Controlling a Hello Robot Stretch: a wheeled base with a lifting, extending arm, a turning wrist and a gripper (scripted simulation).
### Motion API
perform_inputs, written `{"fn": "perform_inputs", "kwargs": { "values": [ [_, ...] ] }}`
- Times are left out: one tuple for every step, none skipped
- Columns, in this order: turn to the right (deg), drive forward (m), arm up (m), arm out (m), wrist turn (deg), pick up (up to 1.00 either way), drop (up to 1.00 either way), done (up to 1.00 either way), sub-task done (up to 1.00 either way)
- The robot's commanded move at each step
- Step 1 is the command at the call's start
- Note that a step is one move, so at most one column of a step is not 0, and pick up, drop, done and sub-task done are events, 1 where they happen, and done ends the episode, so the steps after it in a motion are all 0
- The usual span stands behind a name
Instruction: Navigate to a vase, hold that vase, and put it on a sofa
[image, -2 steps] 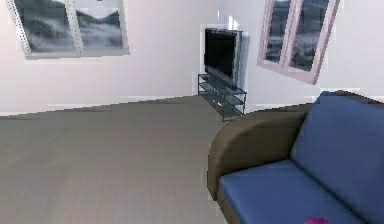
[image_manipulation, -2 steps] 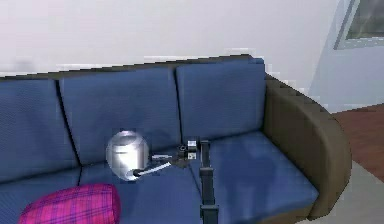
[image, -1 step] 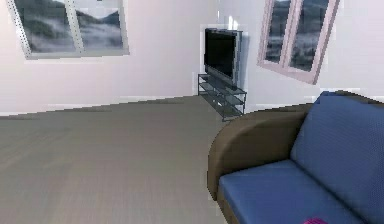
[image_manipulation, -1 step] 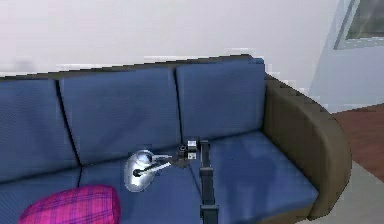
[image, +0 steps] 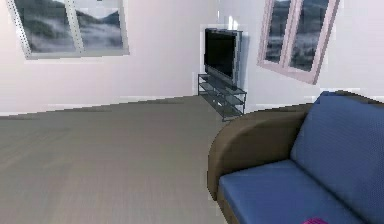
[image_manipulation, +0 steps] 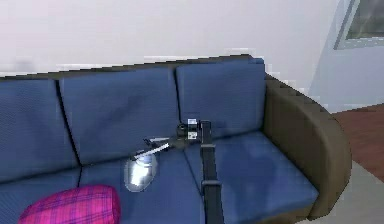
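Note:
A blue sofa (image_manipulation: 120, 110) with brown arms spans the arm side view, and its end (image: 340, 140) also fills the forward view's right. My arm reaches out over the seat cushions, with the gripper (image_manipulation: 152, 150) at its far end. A grey, rounded vase-like thing (image_manipulation: 140, 173) sits just below the fingers (image_manipulation: 158, 147), against the blue seat. I cannot tell whether the gripper holds it or whether it rests on the cushion.
A pink checked cushion (image_manipulation: 72, 205) lies on the seat at the arm side view's lower left. A television (image: 222, 55) on a glass stand (image: 224, 98) occupies the far corner between two windows (image: 72, 25). Open grey floor (image: 100, 160) spreads to the forward view's left.

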Motion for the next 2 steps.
{"fn": "perform_inputs", "kwargs": {
  "values": [
    [0.0, 0.00, 0.00, -0.08, 0.0, 0.00, 0.00, 0.00, 0.00],
    [0.0, 0.00, 0.00, 0.00, 0.0, 0.00, 0.00, 1.00, 0.00]
  ]
}}
